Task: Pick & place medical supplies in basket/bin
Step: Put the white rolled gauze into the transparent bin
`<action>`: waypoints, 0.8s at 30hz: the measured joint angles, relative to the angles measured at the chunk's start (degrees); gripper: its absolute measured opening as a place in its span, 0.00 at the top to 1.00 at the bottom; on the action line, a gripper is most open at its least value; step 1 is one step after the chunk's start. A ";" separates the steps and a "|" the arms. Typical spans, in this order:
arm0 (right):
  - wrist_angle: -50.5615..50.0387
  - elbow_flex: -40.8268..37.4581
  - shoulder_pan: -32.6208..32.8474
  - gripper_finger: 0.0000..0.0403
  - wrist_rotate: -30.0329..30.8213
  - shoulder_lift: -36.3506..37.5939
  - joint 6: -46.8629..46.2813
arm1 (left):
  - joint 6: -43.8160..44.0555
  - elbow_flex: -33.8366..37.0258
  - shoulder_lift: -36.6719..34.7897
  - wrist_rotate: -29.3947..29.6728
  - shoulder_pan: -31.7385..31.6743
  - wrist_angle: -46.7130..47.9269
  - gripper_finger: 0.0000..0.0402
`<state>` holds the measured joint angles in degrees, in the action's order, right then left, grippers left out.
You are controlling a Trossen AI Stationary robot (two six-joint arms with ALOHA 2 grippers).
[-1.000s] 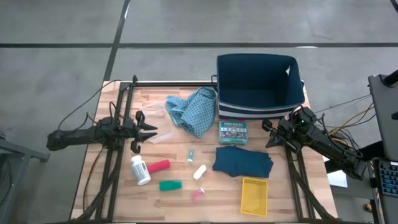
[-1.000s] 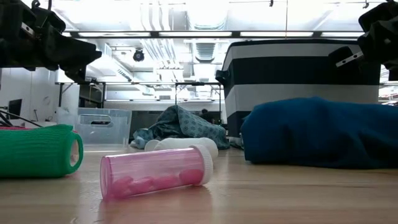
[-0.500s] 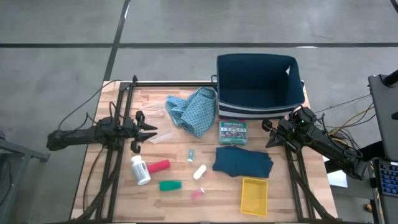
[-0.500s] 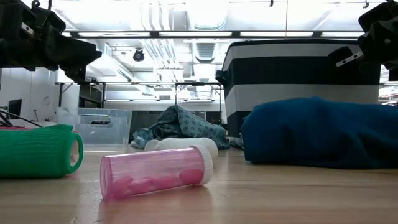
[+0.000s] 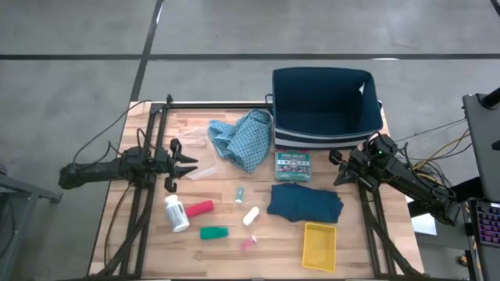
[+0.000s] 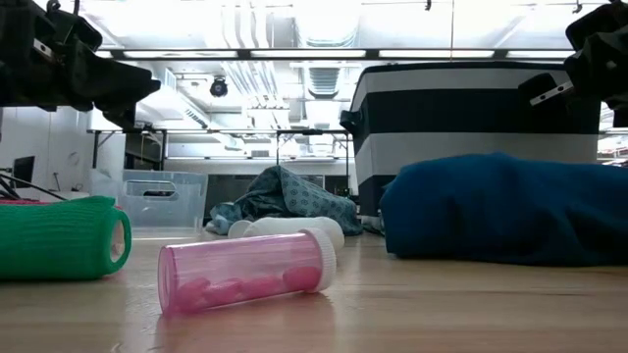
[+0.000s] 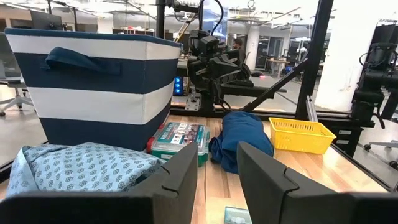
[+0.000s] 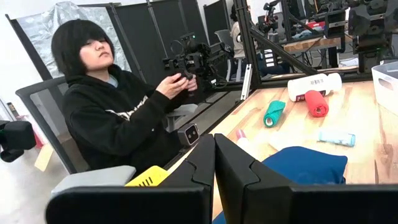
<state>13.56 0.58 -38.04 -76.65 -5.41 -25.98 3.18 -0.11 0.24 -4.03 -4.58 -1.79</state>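
L gripper hovers at the table's left edge, far left of the basket, fingers a little apart w/ nothing between them. Just below-right of it lies the white pill bottle, w/ the red cylinder touching or nearly touching its side, and the green cylinder a bit nearer the table's front edge. In the low view the green cylinder sits far left, and a pink clear vial lies on its side in front.

Closer to the basket, the light-blue patterned cloth is bunched up just left of it, touching or almost touching its lower left corner. A small teal tube and the white cylinder lie below that cloth, well left-below the basket.

A flat boxed kit rests right against the basket's front wall. The dark teal folded cloth lies just past the kit, away from the basket. A yellow tray sits beyond that, near the table's front edge.

R gripper hangs by the basket's lower right corner, beside the teal cloth, fingers pressed together, holding nothing. The right wrist view shows a person in a black hoodie seated beyond the table.
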 joint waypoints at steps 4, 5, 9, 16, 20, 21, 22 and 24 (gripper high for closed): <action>0.00 0.00 -0.02 0.98 -0.01 0.00 0.00 | -0.24 0.01 0.01 0.00 0.00 0.01 0.71; 0.00 0.00 0.00 0.98 -0.01 0.00 0.00 | -0.39 0.01 0.01 0.00 0.00 0.00 0.71; 0.00 0.00 0.00 0.98 -0.01 0.02 0.00 | -0.71 0.01 0.01 0.00 0.00 -0.01 0.71; 0.00 0.00 -0.01 0.98 0.00 0.01 0.00 | -1.38 0.01 0.01 0.00 0.00 -0.24 0.71; 0.00 0.00 0.00 0.98 -0.01 0.01 0.00 | -1.40 0.01 0.01 0.00 0.00 -1.89 0.71; 0.00 0.00 -0.02 0.98 0.01 0.00 0.00 | -1.49 0.01 0.01 0.00 0.00 -2.54 0.71; 0.00 0.00 0.00 0.98 0.00 0.00 0.00 | -1.61 0.01 0.01 0.00 0.02 -3.17 0.71; 0.00 0.00 -0.02 0.98 -0.01 0.01 0.00 | -1.90 0.00 0.01 0.00 0.02 -3.90 0.71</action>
<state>13.56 0.58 -38.06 -76.66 -5.39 -25.98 1.28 -0.11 0.25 -4.03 -4.56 -5.69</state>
